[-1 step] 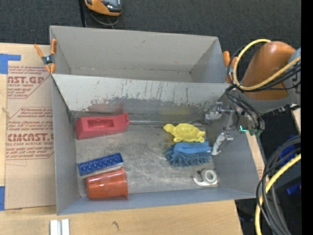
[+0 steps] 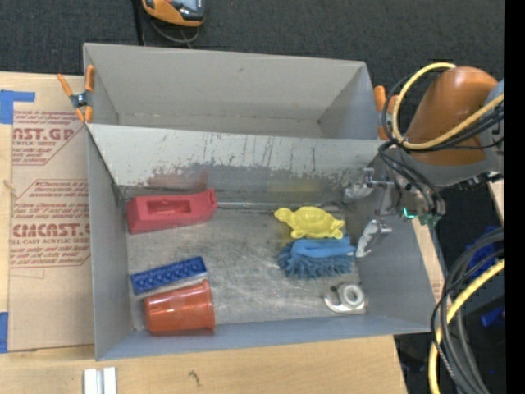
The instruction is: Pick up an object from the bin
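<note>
Just to the right of the blue frilly toy (image 2: 316, 258), on the arm's side of the grey bin (image 2: 246, 158), the tool (image 2: 367, 213) hangs low over the floor. Its fingers (image 2: 370, 237) look spread apart with nothing between them, so I judge it open and empty. The lower finger ends just beside the blue frilly toy's right end, near but seemingly not touching.

That toy lies with its long axis running left to right, pointing toward the tool, so its nearest end is the narrow one. A yellow turtle-like toy (image 2: 309, 222) sits touching the blue frilly toy on its far side, also left of the tool. A white ring (image 2: 346, 299) lies near the blue toy on its near side, toward the front wall. Well apart to the left of the blue toy are a red block (image 2: 170, 209), a blue studded brick (image 2: 168, 274) and an orange cup (image 2: 180, 307) on its side.

A short shift left would likely bring the fingers over either of the two touching toys.
</note>
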### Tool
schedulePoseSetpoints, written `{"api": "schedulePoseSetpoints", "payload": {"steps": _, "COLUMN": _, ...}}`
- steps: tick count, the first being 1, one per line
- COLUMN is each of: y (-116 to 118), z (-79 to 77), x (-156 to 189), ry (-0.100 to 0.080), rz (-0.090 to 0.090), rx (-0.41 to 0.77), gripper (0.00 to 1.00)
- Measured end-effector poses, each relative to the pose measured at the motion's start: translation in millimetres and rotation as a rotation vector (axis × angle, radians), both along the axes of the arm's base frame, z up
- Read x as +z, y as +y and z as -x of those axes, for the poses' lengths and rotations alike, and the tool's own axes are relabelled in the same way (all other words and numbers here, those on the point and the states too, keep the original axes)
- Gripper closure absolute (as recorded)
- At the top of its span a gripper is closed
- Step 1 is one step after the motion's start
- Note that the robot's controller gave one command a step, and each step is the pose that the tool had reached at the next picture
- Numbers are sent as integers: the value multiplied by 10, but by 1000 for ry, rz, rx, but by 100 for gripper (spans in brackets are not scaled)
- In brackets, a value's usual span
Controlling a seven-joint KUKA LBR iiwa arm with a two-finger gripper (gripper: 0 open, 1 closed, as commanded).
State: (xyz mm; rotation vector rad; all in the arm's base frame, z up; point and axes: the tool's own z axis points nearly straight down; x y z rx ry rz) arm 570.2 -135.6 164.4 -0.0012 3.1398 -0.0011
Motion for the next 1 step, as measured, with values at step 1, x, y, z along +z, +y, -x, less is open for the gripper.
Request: {"api": "schedulePoseSetpoints", "payload": {"steps": 1, "y": -46, "z": -161, "x": -495, "ry": -8, "rz": 2, "rx": 31, "gripper": 0}}
